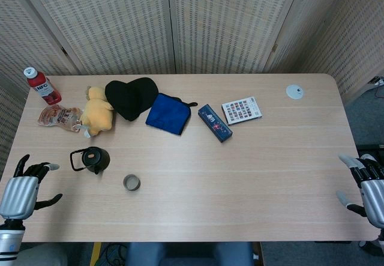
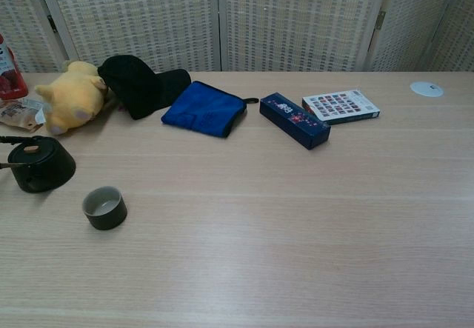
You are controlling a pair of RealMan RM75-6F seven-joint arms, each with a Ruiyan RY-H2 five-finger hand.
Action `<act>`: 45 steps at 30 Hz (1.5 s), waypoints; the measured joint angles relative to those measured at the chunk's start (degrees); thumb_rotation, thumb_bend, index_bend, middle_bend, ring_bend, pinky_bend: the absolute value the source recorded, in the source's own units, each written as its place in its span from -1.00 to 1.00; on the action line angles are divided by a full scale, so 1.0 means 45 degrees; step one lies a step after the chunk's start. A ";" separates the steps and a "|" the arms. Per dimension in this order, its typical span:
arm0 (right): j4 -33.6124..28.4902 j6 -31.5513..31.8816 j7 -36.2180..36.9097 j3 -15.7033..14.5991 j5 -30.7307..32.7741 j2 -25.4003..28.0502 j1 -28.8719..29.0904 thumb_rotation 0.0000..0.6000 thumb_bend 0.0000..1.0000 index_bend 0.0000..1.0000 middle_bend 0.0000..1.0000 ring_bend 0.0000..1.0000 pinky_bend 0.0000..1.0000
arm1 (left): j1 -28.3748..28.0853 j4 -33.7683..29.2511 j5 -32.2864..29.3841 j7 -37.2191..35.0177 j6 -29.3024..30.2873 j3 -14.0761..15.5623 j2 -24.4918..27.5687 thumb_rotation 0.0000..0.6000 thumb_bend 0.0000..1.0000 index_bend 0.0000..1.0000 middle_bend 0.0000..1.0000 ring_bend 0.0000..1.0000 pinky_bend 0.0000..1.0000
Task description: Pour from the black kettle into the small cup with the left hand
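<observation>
The black kettle [image 1: 92, 159] [image 2: 38, 165] stands upright at the table's front left, its handle pointing left. The small dark cup [image 1: 132, 182] [image 2: 104, 207] stands empty just right of it and nearer the front edge. My left hand [image 1: 27, 186] hovers at the table's front left corner, left of the kettle and apart from it, fingers spread and holding nothing. At the front right edge my right hand [image 1: 365, 185] is also spread and empty. Neither hand shows in the chest view.
Behind the kettle lie a yellow plush toy [image 1: 96, 112], a snack packet [image 1: 58, 117], a red bottle [image 1: 41, 86], a black cap [image 1: 130, 96] and a blue cloth [image 1: 169, 113]. A dark blue box [image 1: 215, 122], a colourful card box [image 1: 242, 110] and a white disc [image 1: 294, 91] lie further right.
</observation>
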 measured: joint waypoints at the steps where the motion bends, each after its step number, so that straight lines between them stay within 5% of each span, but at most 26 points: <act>1: 0.0023 -0.0019 0.0050 -0.0002 -0.0069 -0.0018 0.0039 1.00 -0.55 -0.69 -0.60 -0.66 -0.65 | 0.0020 -0.0019 0.0019 0.0015 0.0013 0.0002 -0.0006 1.00 -0.78 -0.38 -0.39 -0.41 -1.00; 15: 0.0153 -0.0361 0.0773 -0.0035 -0.0741 -0.0031 0.0630 1.00 -0.53 -0.69 -0.60 -0.66 -0.65 | -0.0182 0.0155 0.0119 -0.0051 -0.0298 -0.0203 -0.0106 1.00 -0.78 -0.39 -0.39 -0.41 -1.00; 25: -0.0191 -0.0301 0.0637 0.0000 -0.1213 0.0204 0.0908 1.00 -0.53 -0.69 -0.60 -0.66 -0.65 | -0.1315 0.0881 -0.0040 -0.0721 -0.2003 -0.0619 -0.0404 1.00 -0.80 -0.59 -0.56 -0.51 -1.00; 27: -0.0280 -0.0238 0.0551 0.0008 -0.1262 0.0287 0.0926 1.00 -0.53 -0.69 -0.60 -0.66 -0.65 | -0.1683 0.1034 -0.0176 -0.0839 -0.2616 -0.0732 -0.0441 0.86 -0.82 -0.62 -0.60 -0.55 -1.00; 31: -0.0390 -0.0203 0.0440 -0.0001 -0.1273 0.0423 0.0933 1.00 -0.53 -0.69 -0.60 -0.66 -0.65 | -0.2557 0.1456 -0.0725 -0.1011 -0.4082 -0.1028 -0.0557 0.17 -0.86 -0.69 -0.68 -0.61 -1.00; 42: -0.0388 -0.0138 0.0487 -0.0005 -0.1062 0.0502 0.0910 1.00 -0.53 -0.69 -0.60 -0.66 -0.65 | -0.4303 0.2383 -0.3770 -0.0183 -0.7372 -0.1588 -0.0759 -0.72 -0.95 -0.68 -0.69 -0.62 -1.00; 45: -0.0367 -0.0142 0.0502 0.0005 -0.1000 0.0482 0.0915 1.00 -0.53 -0.69 -0.60 -0.66 -0.65 | -0.4646 0.2604 -0.4650 0.0069 -0.7990 -0.1678 -0.0812 -0.83 -0.96 -0.68 -0.69 -0.62 -1.00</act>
